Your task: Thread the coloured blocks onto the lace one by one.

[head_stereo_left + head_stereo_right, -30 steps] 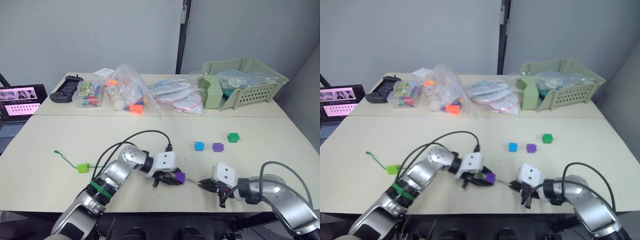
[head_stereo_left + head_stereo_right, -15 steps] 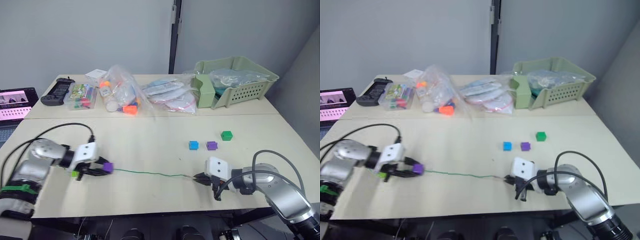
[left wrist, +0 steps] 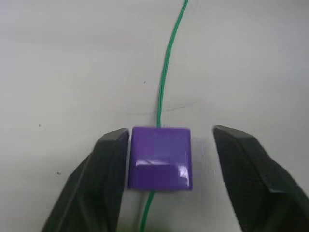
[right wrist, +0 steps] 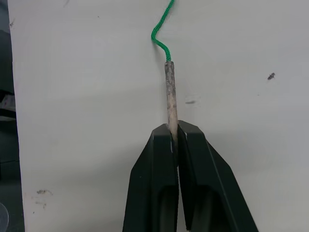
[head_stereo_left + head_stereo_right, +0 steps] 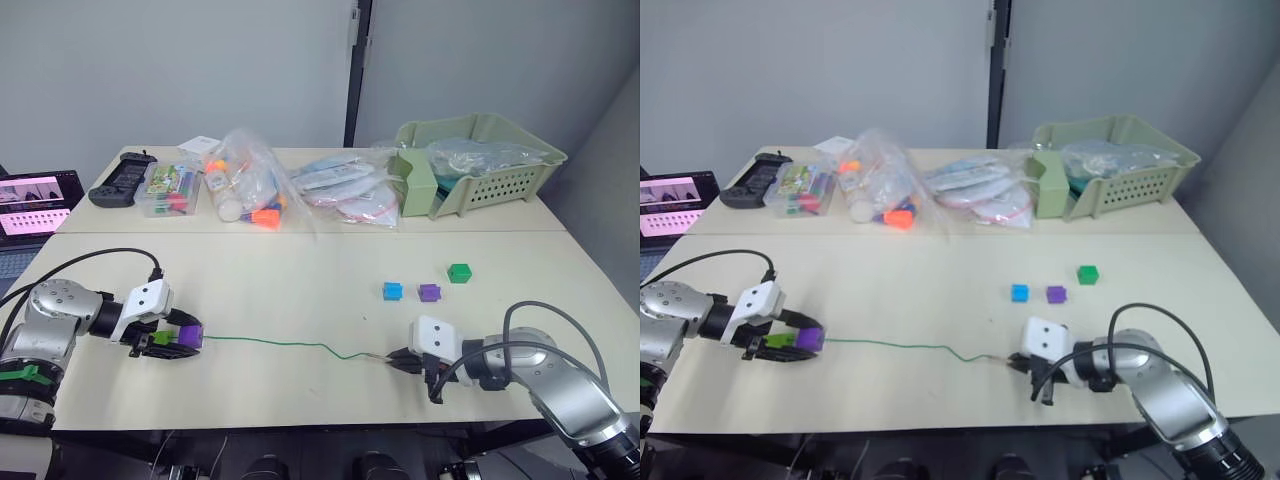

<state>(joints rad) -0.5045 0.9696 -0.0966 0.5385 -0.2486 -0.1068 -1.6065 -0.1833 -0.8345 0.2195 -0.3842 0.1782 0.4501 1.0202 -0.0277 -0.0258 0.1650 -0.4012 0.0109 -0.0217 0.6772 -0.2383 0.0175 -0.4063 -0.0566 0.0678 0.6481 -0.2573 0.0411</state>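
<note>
Lace [image 5: 290, 345] lay slack across the table [image 5: 300, 270], its tip pinched in my right gripper [image 4: 172, 133]. My left gripper [image 3: 166, 150] stood spread around the threaded purple block [image 3: 160, 157]; I judged keeping that pinch firm mattered most.

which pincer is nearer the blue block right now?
Right. The right pincer sits just in front of the blue block, clamped on the lace tip. The left pincer is far across the table, open around a purple block.
</note>
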